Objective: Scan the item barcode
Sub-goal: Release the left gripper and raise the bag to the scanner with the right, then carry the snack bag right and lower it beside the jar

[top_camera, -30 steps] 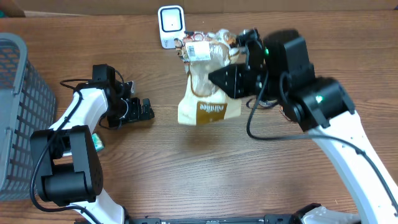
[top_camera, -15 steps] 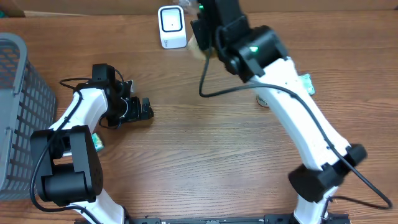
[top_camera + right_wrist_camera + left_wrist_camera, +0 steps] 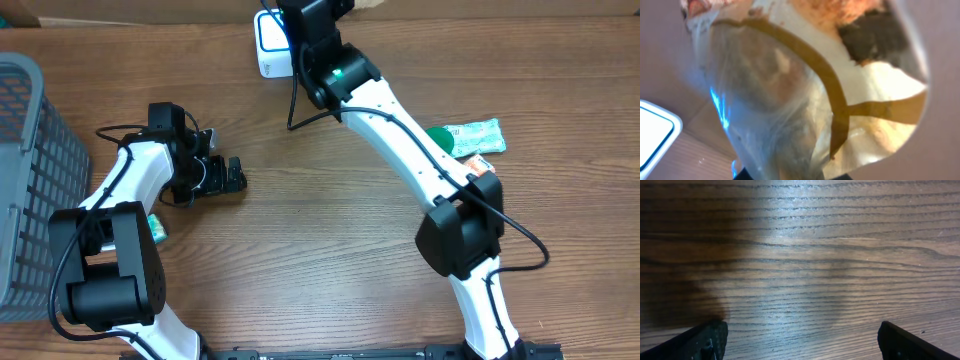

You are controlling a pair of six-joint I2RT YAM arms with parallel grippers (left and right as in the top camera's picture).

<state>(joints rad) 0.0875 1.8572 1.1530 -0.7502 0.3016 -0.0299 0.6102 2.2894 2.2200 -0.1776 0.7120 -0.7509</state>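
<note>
hanging right up against the right wrist camera, a clear plastic snack bag (image 3: 805, 100) with a tan band fills nearly the whole view, its contents a brown and orange blur and its barcode impossible to make out. the right gripper (image 3: 312, 14) is narrowed on the bag, though its fingers are hidden behind the plastic, and from overhead the gripper is cut off by the top edge of the picture, with only a pale bit of the bag showing. the white scanner (image 3: 275, 42) stands just beside and below it, a corner showing at the lower left of the wrist view. the long white right arm reaches across the wooden table (image 3: 330, 260) and partly covers a green packet (image 3: 470, 137) and a small orange item (image 3: 482, 166) too hidden to identify. the left gripper (image 3: 226, 178) rests low over bare wood well to the left, its fingers (image 3: 705, 339) spread wide and holding nothing. a grey basket (image 3: 30, 150) is cropped at the left edge, and a small teal object (image 3: 157, 228) peeks out beside the left arm.
</note>
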